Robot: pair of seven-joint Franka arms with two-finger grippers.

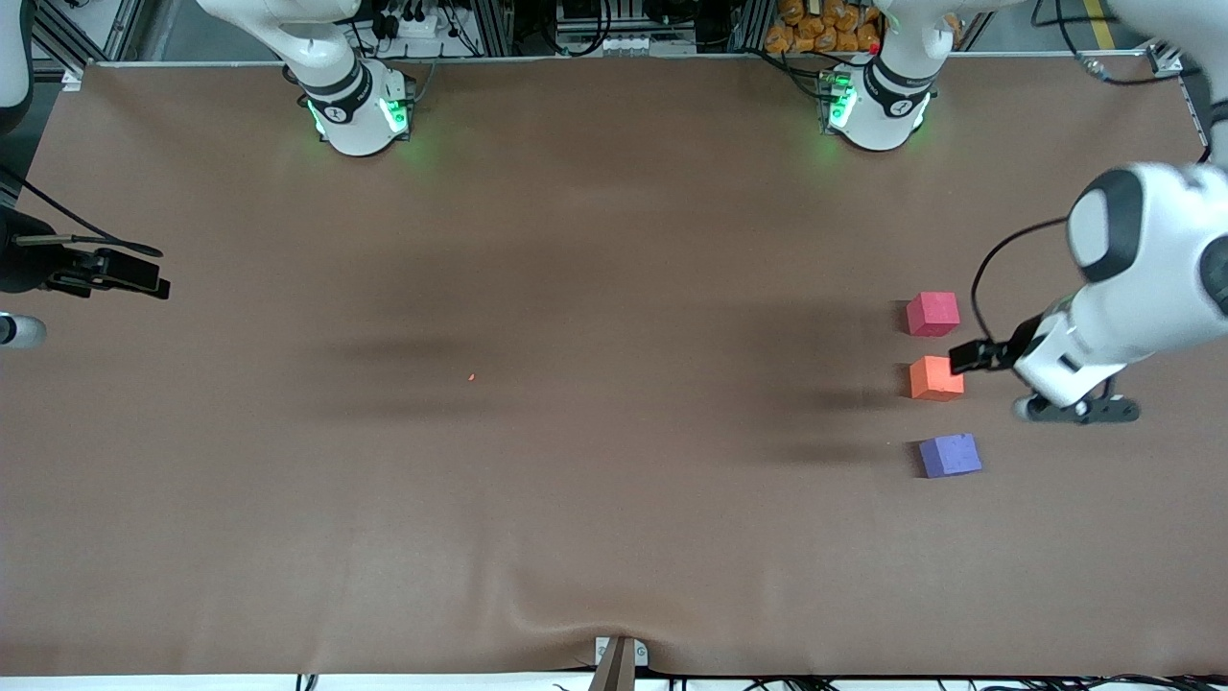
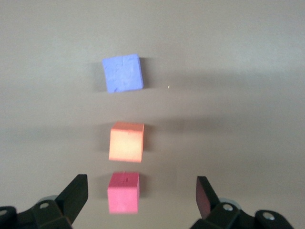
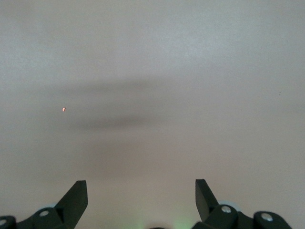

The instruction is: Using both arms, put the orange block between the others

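Sitting btwn red-pink cube (image 1: 932,314) & purple cube (image 1: 950,455), orange block (image 1: 935,377); no legible writing

— Seen besides the main stuff?
— Flat brown matte table cover (image 1: 576,288), wrinkled at the edge nearest the front cam, approx mid-width. Soft dark shadow bands across it.
— Anything on it?
— Tiny orange-red speck (image 1: 472,377), mid-table, toward the right arm's end. Also caught in right wrist view (image 3: 63,109).
— At the near edge?
— Small grey metal bracket (image 1: 620,656) w/ a brown strip, right at the wrinkle.
— Past the table's top edge?
— Pile of orange rounded items (image 1: 825,27), can't tell what. White power strip (image 1: 411,23) w/ black plugs. Black cables, aluminium frame bars (image 1: 115,29).
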